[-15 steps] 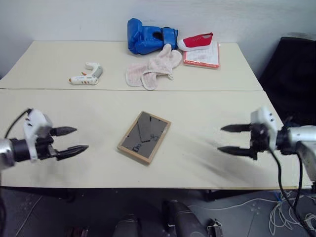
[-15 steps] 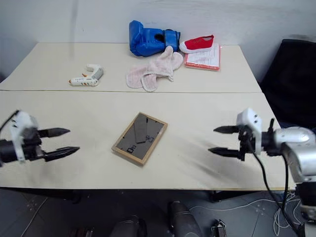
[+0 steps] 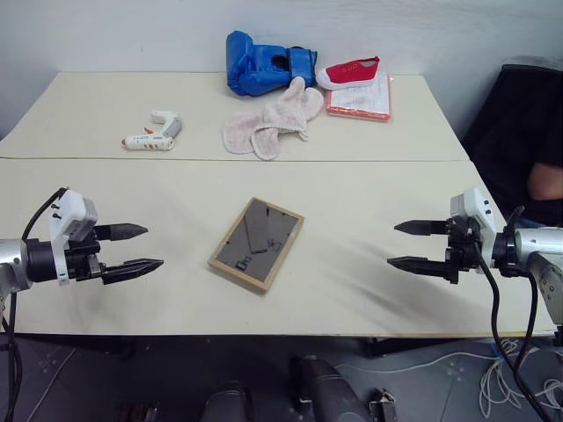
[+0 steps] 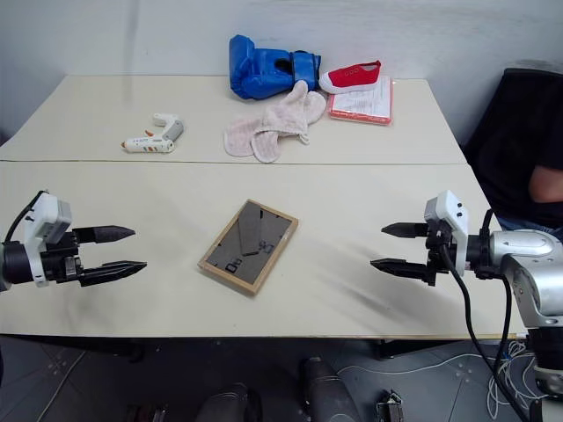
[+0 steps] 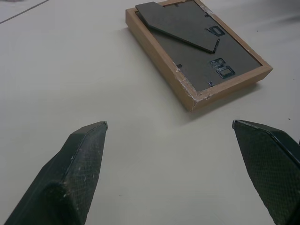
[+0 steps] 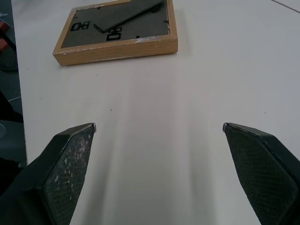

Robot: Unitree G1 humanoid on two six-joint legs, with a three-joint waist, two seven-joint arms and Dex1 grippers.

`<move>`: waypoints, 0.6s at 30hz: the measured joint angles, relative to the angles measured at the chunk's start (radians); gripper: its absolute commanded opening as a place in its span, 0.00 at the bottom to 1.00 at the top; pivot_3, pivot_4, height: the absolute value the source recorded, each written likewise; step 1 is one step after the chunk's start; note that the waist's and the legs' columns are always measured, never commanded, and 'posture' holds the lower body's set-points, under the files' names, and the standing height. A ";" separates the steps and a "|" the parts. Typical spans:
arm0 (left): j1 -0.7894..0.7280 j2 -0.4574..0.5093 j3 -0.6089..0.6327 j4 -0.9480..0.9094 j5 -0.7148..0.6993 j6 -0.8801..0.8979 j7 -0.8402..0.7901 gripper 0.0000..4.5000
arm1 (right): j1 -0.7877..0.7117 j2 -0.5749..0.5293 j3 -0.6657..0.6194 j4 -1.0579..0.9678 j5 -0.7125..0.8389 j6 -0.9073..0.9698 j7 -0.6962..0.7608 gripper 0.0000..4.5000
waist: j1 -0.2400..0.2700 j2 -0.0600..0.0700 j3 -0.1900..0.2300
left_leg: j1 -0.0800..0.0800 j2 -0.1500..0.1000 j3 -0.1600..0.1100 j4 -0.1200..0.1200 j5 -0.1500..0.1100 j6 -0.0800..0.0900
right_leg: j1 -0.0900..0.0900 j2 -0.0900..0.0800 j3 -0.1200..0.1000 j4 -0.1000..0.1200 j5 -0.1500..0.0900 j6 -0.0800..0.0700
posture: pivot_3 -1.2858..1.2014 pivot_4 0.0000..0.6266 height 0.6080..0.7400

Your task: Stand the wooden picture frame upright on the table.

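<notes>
Wooden picture frame (image 3: 257, 243) lies face down on counter (image 3: 369, 189), stand folded flat. Left gripper (image 3: 141, 249) and right gripper (image 3: 403, 245) flank it, well apart, fingers wide, empty, likely set for two-sided approach.

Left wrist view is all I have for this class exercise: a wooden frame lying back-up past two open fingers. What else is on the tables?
Observer: Beyond the wooden picture frame, the far table holds a blue boxing glove, a red shoe and a pink cloth.
Operator: Anything on the robot's left side back there?
Observer: A white glue gun lies on the far table.
Operator: Where is the other arm?
Observer: The right gripper hovers open off the frame's right side, apart from it, facing the left gripper.
</notes>
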 measured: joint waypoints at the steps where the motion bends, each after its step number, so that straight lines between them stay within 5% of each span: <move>1: -0.024 0.000 -0.014 0.014 0.006 -0.002 0.000 1.00 | -0.002 0.001 0.000 0.000 -0.002 0.000 -0.010 0.99 | 0.001 0.000 0.000 | 0.000 0.000 0.000 0.000 0.000 0.000 | 0.000 0.000 0.000 0.000 0.000 0.000 | 0.52 0.24 1.00; 5: -0.082 -0.001 -0.076 0.068 0.048 -0.036 -0.010 0.90 | -0.023 0.005 0.013 -0.001 -0.020 -0.003 -0.027 0.89 | 0.001 0.000 0.000 | 0.000 0.000 0.000 0.000 0.000 0.000 | 0.000 0.000 0.000 0.000 0.000 0.000 | 0.52 0.24 1.00; 11: -0.298 -0.082 -0.331 0.273 0.251 -0.229 -0.036 0.52 | -0.134 0.072 0.147 -0.002 -0.107 -0.056 -0.029 0.46 | 0.000 0.000 0.000 | 0.000 -0.001 0.002 0.001 0.001 -0.001 | -0.001 0.000 0.001 0.002 0.000 0.000 | 0.52 0.24 1.00; 18: -0.437 -0.194 -0.481 0.416 0.403 -0.362 -0.036 0.07 | -0.265 0.214 0.307 0.132 -0.261 -0.171 -0.054 0.00 | 0.000 0.000 0.000 | -0.002 0.000 0.002 0.005 0.004 -0.006 | -0.002 0.000 0.001 0.004 0.000 0.000 | 0.52 0.24 1.00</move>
